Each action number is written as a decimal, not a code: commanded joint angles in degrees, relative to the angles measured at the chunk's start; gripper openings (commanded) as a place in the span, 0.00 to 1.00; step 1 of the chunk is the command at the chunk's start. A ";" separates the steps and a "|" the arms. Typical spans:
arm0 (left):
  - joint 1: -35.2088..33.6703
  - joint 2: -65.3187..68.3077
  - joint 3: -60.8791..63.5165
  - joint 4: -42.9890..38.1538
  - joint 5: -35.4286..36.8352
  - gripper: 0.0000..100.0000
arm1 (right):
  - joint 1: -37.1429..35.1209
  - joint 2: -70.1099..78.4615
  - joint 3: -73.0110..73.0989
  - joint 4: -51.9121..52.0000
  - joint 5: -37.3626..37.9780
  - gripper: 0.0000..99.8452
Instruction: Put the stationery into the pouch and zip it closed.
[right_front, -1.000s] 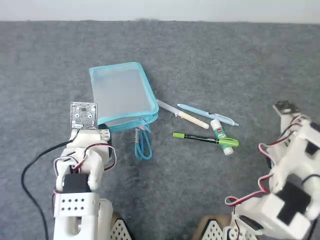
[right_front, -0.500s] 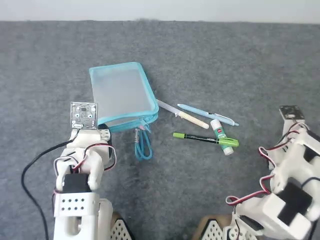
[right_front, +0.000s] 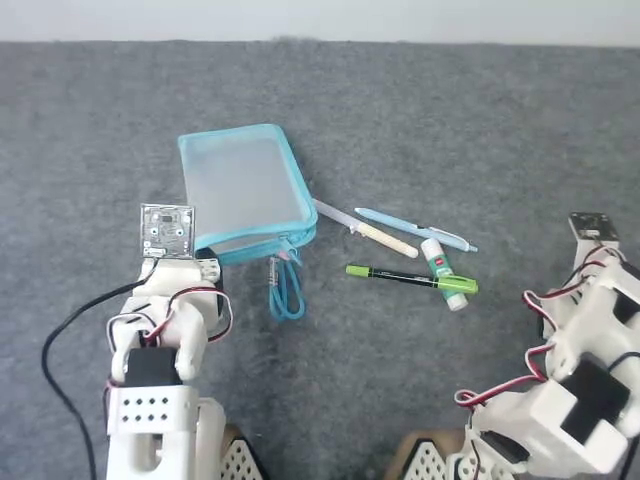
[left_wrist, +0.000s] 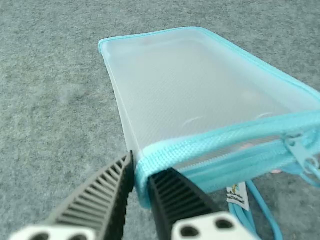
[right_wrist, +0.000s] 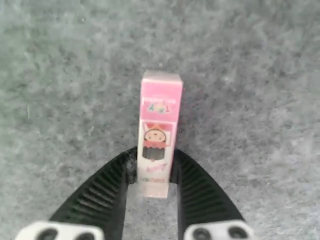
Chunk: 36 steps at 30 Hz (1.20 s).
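The left claw (left_wrist: 141, 167) has its two black ribbed fingers (left_wrist: 107, 192) closed on a corner of the pouch (left_wrist: 200, 95), pinching the turquoise zip band there. The pouch rests on the grey, carpet-like counter (left_wrist: 50, 75) with its near edge held up, its clear frosted face up and edged in turquoise. The zip pull (left_wrist: 300, 147) sits at the band's other end, and just beside it a blue cord (left_wrist: 257, 212) with a small tag (left_wrist: 238, 195) rests on the counter.

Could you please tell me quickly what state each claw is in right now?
Left claw: closed on the pouch at its corner edge.
Right claw: closed on the pink eraser.
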<state>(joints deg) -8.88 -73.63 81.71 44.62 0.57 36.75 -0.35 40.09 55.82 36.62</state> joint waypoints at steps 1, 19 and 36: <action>-0.09 -0.26 -1.01 0.18 0.00 0.01 | -0.57 -4.97 0.88 3.74 -0.18 0.01; 0.18 -0.26 -1.01 -0.26 0.09 0.01 | -49.27 -45.67 -8.35 37.14 -9.41 0.01; 9.67 -0.35 -1.36 -0.62 0.09 0.01 | -75.82 -5.85 -44.22 45.05 -15.91 0.01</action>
<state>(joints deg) -1.58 -73.63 81.71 44.62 0.57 -38.15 -10.11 2.64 99.78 22.11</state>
